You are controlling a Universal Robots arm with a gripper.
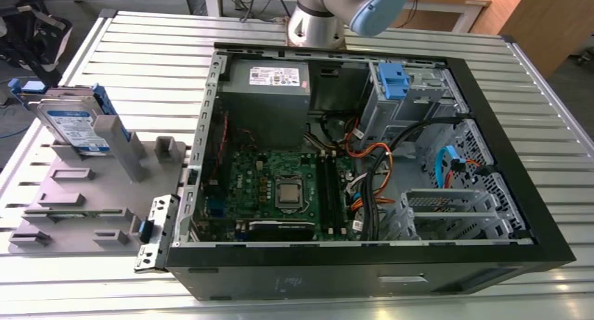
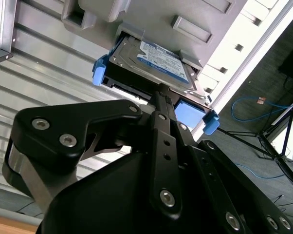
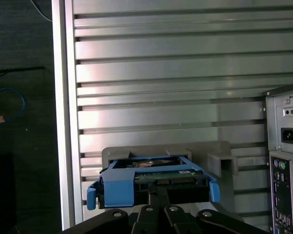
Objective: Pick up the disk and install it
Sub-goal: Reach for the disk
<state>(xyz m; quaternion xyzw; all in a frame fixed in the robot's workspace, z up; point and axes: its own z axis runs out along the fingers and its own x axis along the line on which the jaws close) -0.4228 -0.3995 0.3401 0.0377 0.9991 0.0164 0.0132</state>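
Note:
The disk (image 1: 79, 125), silver with a white-and-blue label and a blue bracket, stands on edge in the grey holder (image 1: 83, 195) at the exterior view's left. In both wrist views the disk (image 2: 158, 66) (image 3: 154, 178) sits in that holder (image 3: 156, 148) just beyond my gripper (image 2: 158, 92) (image 3: 158, 185). The black fingers (image 2: 156, 122) lie together in a thin line pointing at the disk's near edge, with nothing between them. My arm (image 1: 334, 14) rises behind the case at the far edge of the table.
The open computer case (image 1: 501, 195) fills the table's middle, with a grey power-supply box (image 1: 269, 76), a metal cage with a blue clip (image 1: 394, 80) and loose cables inside. Its rear panel (image 3: 285, 161) stands beside the holder. A slatted metal table (image 1: 139, 49) lies beneath.

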